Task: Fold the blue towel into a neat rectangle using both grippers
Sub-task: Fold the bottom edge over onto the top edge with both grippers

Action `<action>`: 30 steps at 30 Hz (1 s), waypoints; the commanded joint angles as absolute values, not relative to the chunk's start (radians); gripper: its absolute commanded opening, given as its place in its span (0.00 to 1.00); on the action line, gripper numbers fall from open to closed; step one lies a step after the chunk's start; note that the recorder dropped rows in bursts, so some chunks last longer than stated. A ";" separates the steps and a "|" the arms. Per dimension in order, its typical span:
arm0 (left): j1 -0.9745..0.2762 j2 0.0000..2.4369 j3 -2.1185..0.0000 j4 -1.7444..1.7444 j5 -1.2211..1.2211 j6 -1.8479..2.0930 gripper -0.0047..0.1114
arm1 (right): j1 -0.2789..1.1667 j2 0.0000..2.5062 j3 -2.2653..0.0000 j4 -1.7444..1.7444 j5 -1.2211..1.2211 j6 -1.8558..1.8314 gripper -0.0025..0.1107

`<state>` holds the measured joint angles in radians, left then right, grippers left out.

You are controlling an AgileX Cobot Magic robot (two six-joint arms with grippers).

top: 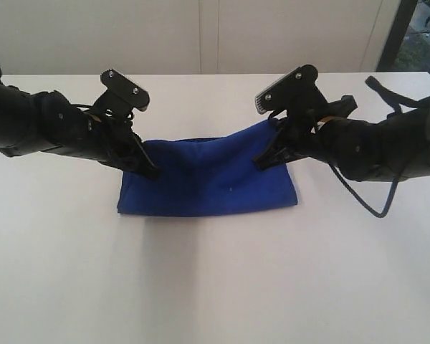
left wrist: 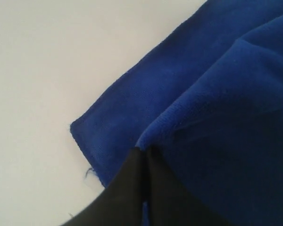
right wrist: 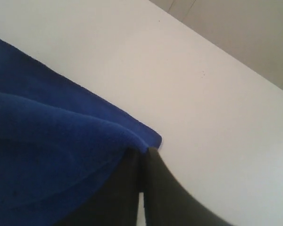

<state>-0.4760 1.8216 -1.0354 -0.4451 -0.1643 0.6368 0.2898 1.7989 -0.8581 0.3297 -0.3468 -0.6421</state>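
Left side: left pincer has its jaws pressed together, clamped on a raised fold at the towel's far-left corner. In the wrist view the two black tips meet with cloth bunched between them.
Middle: towel lies at the centre of the bench. Its near edge rests flat on the surface. Its upper layer's edge is lifted and sags in a shallow dip between the two arms.
Towel's left end: a lower corner with loose threads lies on the bench just beside the left tips, not in the grip.
Long axis: runs side to side, from one pincer across to the other.
Right side: right pincer has its jaws together too, clamped on the upper layer's right corner. The cloth there ends in a point right at the tips.
Level: the right end of the held edge sits a little higher than the left in the exterior view.
Step (judged): mid-fold, with the upper layer's edge held up and not yet laid down.
Relation that matters: the free near edge lies toward the camera from both pincers, parallel to the line between them. Neither arm is clearly nearer to it.
Next move (judged): both arms should travel forward together at matched height.
Risk (judged): uneven travel would skew the fold, and the sagging middle may crease.
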 commanded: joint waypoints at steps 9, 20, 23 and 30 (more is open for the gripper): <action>-0.470 1.769 -1.092 -0.470 -0.150 0.628 0.04 | 0.278 1.785 -0.876 0.348 -0.461 -0.678 0.02; -0.431 1.803 -1.105 -0.470 -0.126 0.629 0.04 | 0.268 1.829 -0.883 0.353 -0.530 -0.678 0.02; -0.431 1.815 -1.105 -0.470 -0.123 0.629 0.04 | 0.267 1.863 -0.887 0.356 -0.557 -0.678 0.02; -0.431 1.794 -1.107 -0.470 -0.082 0.629 0.04 | 0.267 1.877 -0.888 0.356 -0.581 -0.678 0.02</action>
